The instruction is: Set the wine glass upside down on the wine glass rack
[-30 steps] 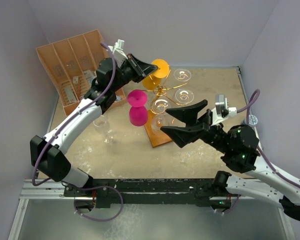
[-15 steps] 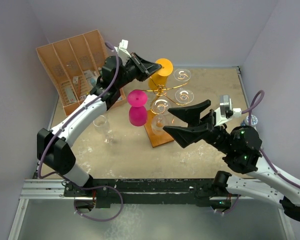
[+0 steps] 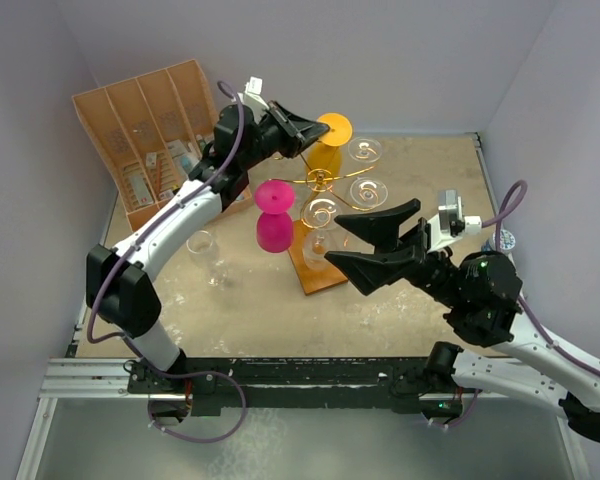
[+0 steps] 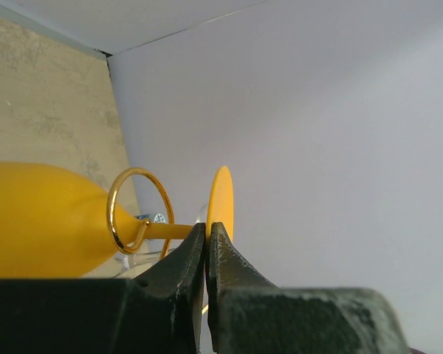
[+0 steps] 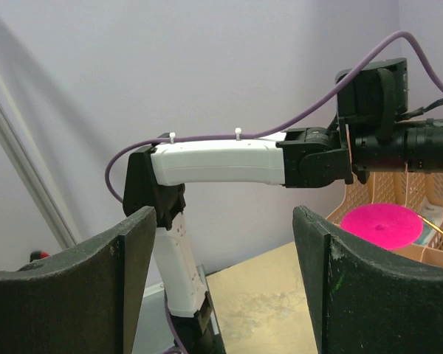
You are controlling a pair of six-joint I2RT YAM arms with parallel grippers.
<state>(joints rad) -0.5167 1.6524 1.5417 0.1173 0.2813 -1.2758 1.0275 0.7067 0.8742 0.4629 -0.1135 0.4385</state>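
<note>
Wine glass [image 3: 325, 158]: yellow, inverted at the far side of the wine glass rack [image 3: 320, 181], foot uppermost, stem passing through a gold ring [image 4: 136, 210].
Left gripper [image 3: 317, 130]: pinched tight on the rim of the foot disc.
Right gripper [image 3: 332, 238]: spread wide, empty, raised over the rack's near right.
On rack: pink glass [image 3: 274, 215] inverted at left; clear glasses [image 3: 367, 190] at right.
Surroundings: upright clear glass [image 3: 207, 250] near left; organiser box [image 3: 145, 130] far left, apart.
Obstruction: right fingers overlap the wooden base [image 3: 310, 275] from above.

Organiser box [image 3: 140, 130] far left; wine glass rack [image 3: 312, 270] centre.
</note>
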